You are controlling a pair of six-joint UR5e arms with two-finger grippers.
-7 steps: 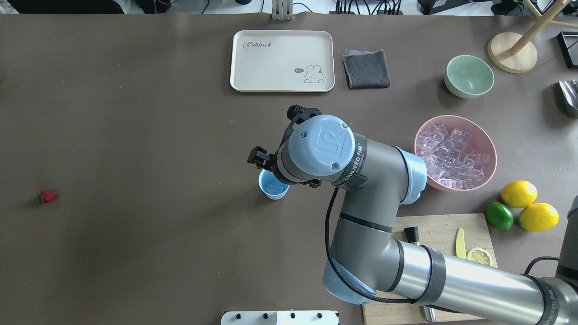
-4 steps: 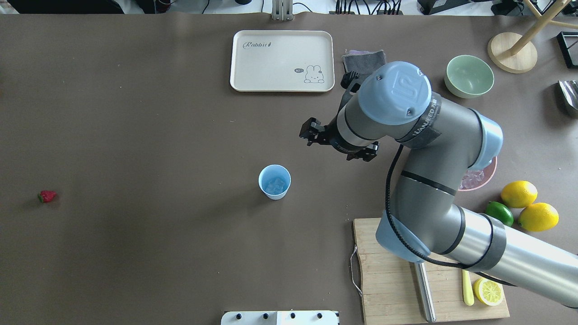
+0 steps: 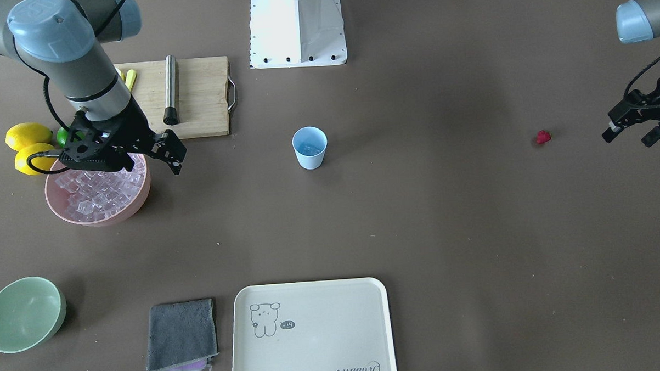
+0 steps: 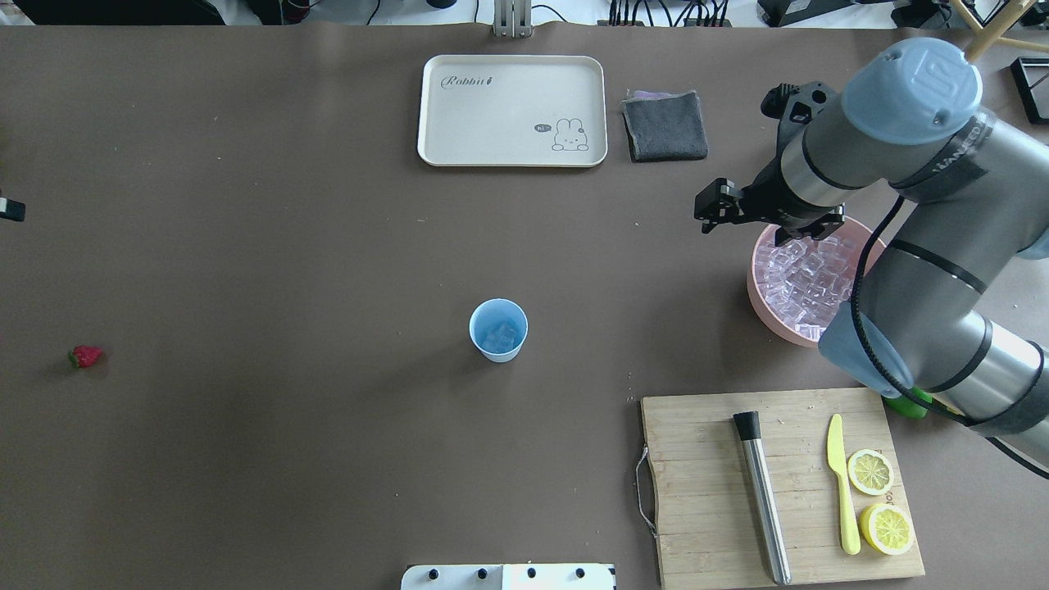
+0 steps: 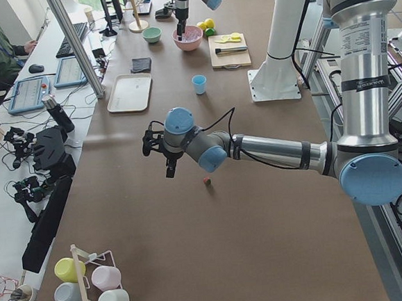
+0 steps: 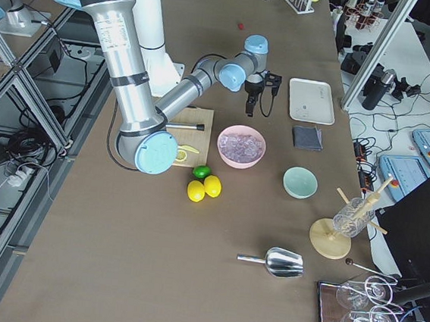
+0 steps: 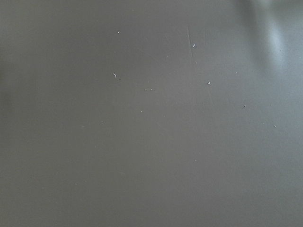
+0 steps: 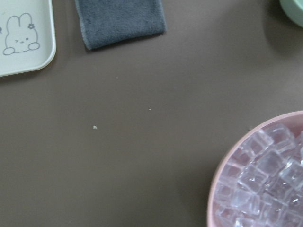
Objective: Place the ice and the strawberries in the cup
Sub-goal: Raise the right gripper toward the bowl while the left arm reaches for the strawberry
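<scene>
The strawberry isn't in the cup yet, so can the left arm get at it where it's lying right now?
Probably yes. The strawberry lies alone on the table, and the left tool hangs open close beside it, above the surface, with nothing between them.

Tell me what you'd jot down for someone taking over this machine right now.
Right gripper: open, empty, beside the pink bowl of ice.
Left gripper: open, empty, near the strawberry, which lies on the table.
Cup: upright mid-table, some ice inside.
Done: some ice is in.
Left: perhaps more ice, then the strawberry into the cup.
</scene>
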